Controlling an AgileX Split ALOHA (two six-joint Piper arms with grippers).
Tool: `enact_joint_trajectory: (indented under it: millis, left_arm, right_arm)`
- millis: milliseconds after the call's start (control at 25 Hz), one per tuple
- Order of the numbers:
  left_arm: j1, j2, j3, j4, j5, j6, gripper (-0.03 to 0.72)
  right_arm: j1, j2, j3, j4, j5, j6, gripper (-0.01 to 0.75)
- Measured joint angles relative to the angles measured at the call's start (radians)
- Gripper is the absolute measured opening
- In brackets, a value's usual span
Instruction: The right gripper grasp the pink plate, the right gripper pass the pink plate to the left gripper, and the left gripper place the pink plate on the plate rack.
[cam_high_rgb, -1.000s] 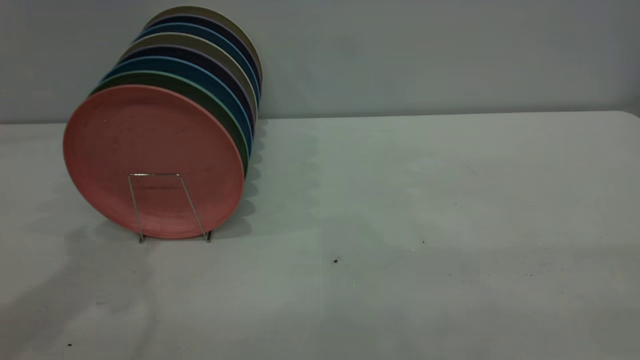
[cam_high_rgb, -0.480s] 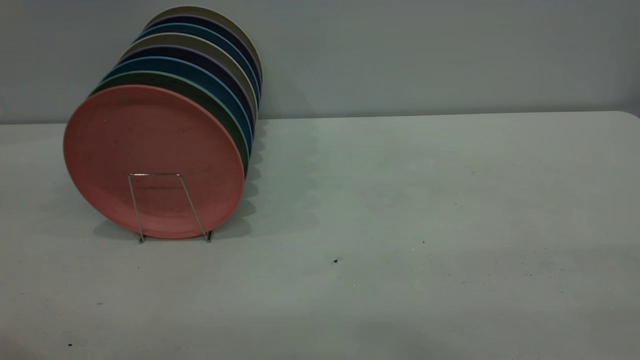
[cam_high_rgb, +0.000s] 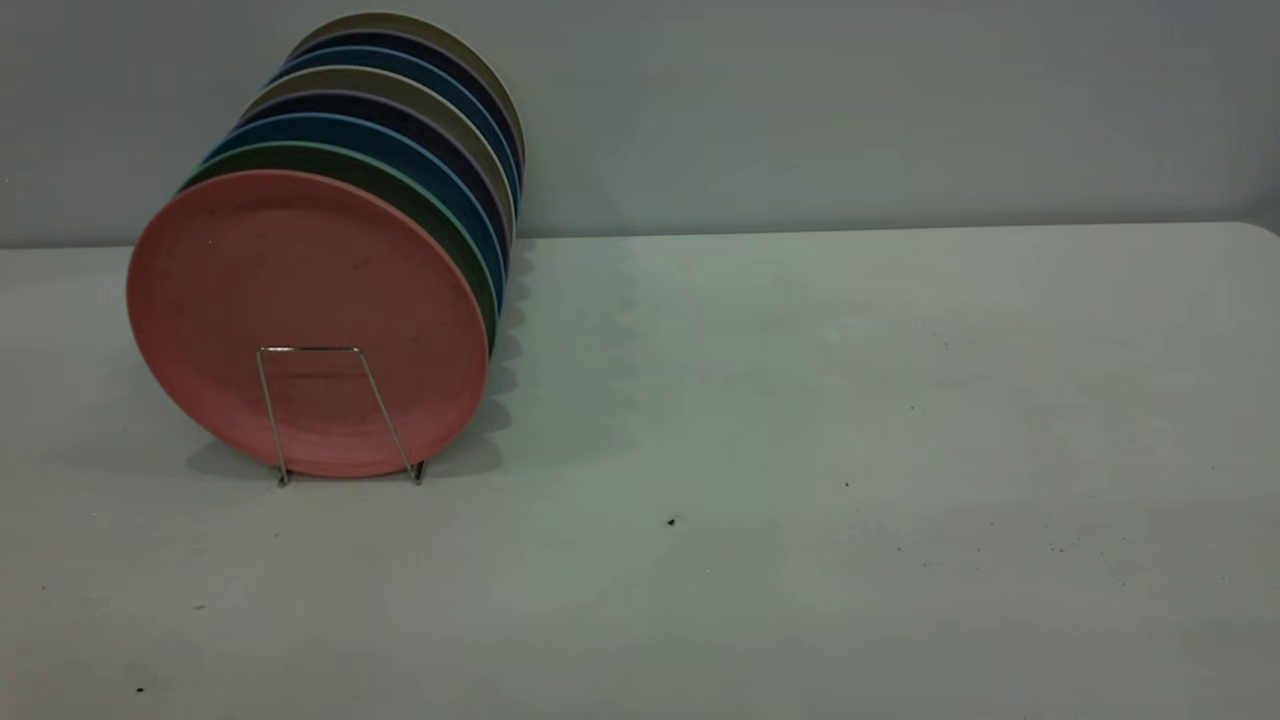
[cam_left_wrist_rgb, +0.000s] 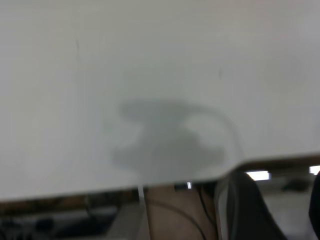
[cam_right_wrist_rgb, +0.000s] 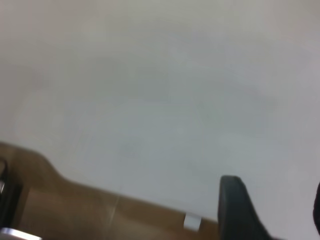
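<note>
You see the white table (cam_high_rgb: 800, 450) evenly lit now: the dark shadow that lay across its near left part a second ago has cleared, and nothing else has shifted. On the table's left side, the plate rack (cam_high_rgb: 335, 412) holds a row of plates standing on edge, running back toward the wall. The pink plate (cam_high_rgb: 305, 320) stands at the front of that row, close to upright with its top tipped slightly back, its broad face turned toward you and a little to the right; its foot sits behind the rack's front wire loop. Just behind it stands the green plate (cam_high_rgb: 420, 195), then blue, dark and tan ones.

Neither arm shows from outside. The left gripper (cam_left_wrist_rgb: 250, 210) and right gripper (cam_right_wrist_rgb: 237, 210) each show one dark finger at the table's edge; each pair is partly apart.
</note>
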Motion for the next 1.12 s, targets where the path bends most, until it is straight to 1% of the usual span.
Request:
enact_joint_trajectory:
  millis: [160,240,480,560,800,1120]
  left_arm:
    - [0.000,-0.091,0.163,0.002,0.000,-0.007,0.337]
    - [0.000,-0.155,0.221,-0.002,0.000,-0.009,0.337]
    - [0.000,-0.418,0.341,-0.091,-0.009,-0.010,0.337]
    - [0.000,-0.506,0.382,-0.111,-0.031,-0.001,0.337]
    - [0.000,-0.716,0.393,-0.112,-0.040,0.011,0.337]
    - [0.000,-0.831,0.393,-0.087,-0.039,0.011,0.337]
  right_arm:
    - [0.000,-0.098,0.000,-0.010,0.000,0.012,0.385]
    - [0.000,-0.136,0.000,-0.009,0.001,0.014,0.385]
    - [0.000,-0.169,0.000,-0.009,0.006,0.014,0.385]
    - [0.000,-0.169,0.000,-0.005,0.006,0.014,0.385]
    - [0.000,-0.169,0.000,-0.006,0.006,0.014,0.385]
    - [0.000,-0.169,0.000,-0.006,0.006,0.016,0.385]
